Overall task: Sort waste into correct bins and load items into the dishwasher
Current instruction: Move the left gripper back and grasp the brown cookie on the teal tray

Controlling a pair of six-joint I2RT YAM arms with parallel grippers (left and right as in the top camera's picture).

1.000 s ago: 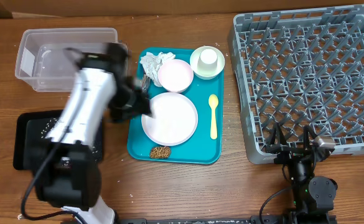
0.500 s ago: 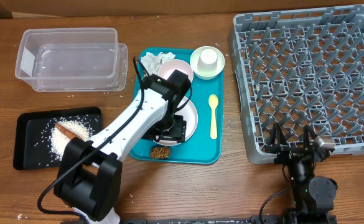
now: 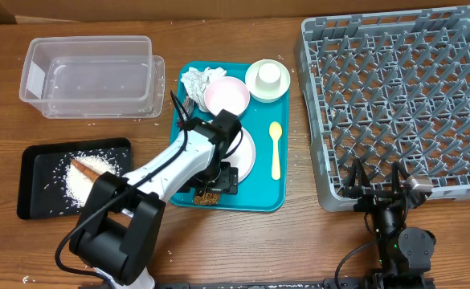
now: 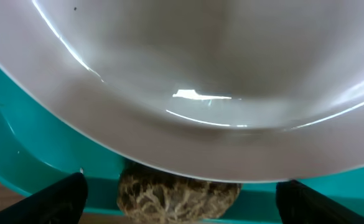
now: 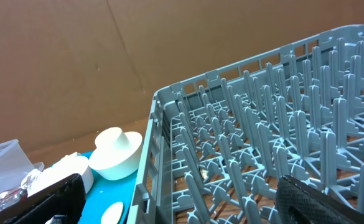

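Note:
My left gripper point(image 3: 210, 189) is open and low over the front of the teal tray, its fingers either side of the brown crumbly chunk point(image 3: 206, 197). In the left wrist view the chunk point(image 4: 178, 194) lies between the fingertips point(image 4: 191, 204), just below the white plate's rim point(image 4: 182, 81). The plate point(image 3: 247, 152) is partly hidden by my arm. A pink bowl point(image 3: 226, 96), a crumpled napkin point(image 3: 198, 79), a whitish bowl with the white cup point(image 3: 267, 77) and a yellow spoon point(image 3: 275, 149) lie on the tray. My right gripper point(image 3: 377, 193) is open and empty by the dish rack's point(image 3: 395, 104) front edge.
The clear tub point(image 3: 90, 76) stands at the back left. The black tray point(image 3: 34, 189) at the front left holds rice grains and the orange-brown stick point(image 3: 90, 167). The teal tray point(image 3: 263, 197) lies between them and the rack. The right wrist view shows the rack's wall point(image 5: 150, 155).
My left arm has shifted a little over the teal tray and come down at its front edge around the brown chunk. The right arm has not moved.

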